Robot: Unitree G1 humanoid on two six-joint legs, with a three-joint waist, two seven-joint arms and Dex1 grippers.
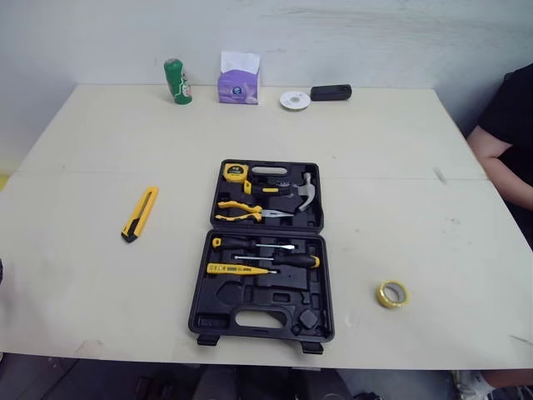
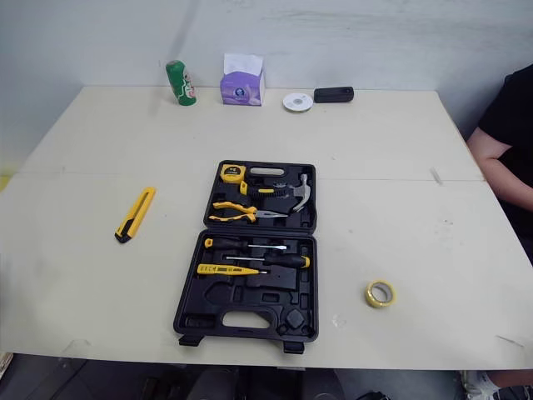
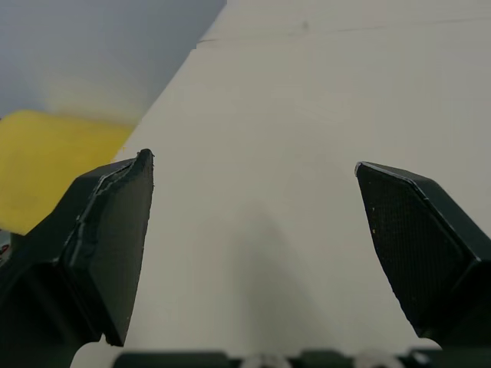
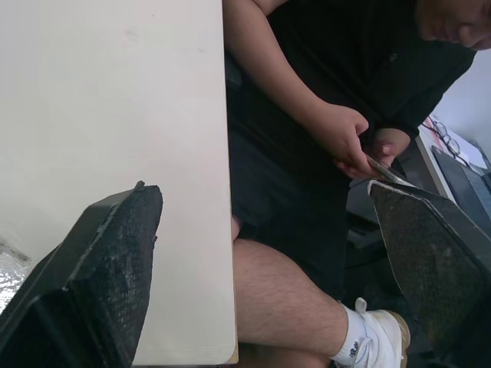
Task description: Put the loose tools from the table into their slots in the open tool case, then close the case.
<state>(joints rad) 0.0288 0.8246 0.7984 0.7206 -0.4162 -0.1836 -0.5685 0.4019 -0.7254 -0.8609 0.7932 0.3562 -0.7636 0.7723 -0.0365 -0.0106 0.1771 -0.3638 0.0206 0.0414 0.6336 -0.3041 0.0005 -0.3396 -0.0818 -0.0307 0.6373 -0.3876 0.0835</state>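
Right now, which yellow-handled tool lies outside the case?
The yellow utility knife, lying on the table to the left of the tool case; the yellow pliers and tester sit inside it.

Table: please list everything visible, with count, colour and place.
tool case: one, black, open, middle of table.
tape measure: one, yellow, case's far half.
hammer: one, silver head, far half.
pliers: one, yellow handles, far half.
screwdrivers: three, black-yellow, near half.
knife: one, yellow, left of case.
tape roll: one, yellow, right of case.
can: one, green, far edge.
tissue pack: one, purple, beside can.
disc: one, white, far edge.
block: one, black, beside disc.
person: one, black shirt, right side.
left end effector: one, black, open, above table.
right end effector: one, black, open, near table's edge.
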